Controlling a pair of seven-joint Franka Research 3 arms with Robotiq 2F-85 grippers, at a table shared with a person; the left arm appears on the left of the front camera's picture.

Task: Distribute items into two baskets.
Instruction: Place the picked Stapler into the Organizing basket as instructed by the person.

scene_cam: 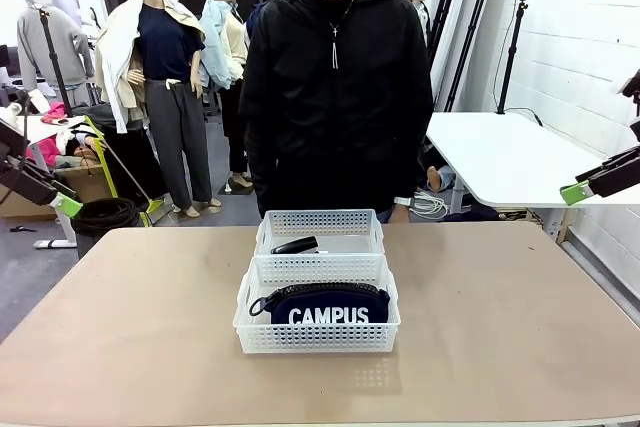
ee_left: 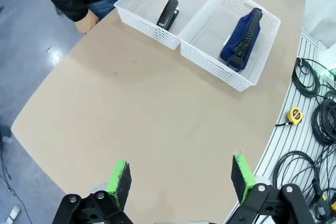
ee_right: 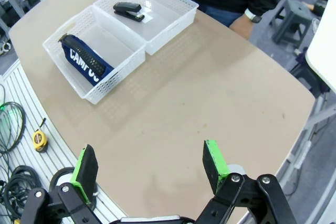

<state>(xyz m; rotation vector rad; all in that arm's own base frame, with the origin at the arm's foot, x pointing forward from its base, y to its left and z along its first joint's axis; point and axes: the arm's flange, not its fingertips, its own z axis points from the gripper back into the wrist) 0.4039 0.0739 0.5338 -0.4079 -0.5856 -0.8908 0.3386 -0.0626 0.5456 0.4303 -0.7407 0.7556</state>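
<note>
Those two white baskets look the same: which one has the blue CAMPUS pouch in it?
The basket nearer the robot holds the navy CAMPUS pouch. The far basket, by the person, holds only the black stapler.

Bright, even light; wide-angle edge bending.

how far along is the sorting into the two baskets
It looks finished. The navy pouch lies in the near basket and the black stapler in the far basket, one item each. Nothing is in hand: the left pincer and right pincer are both open and empty, raised well off the table. No loose item is visible on the tabletop, so nothing appears left.
</note>
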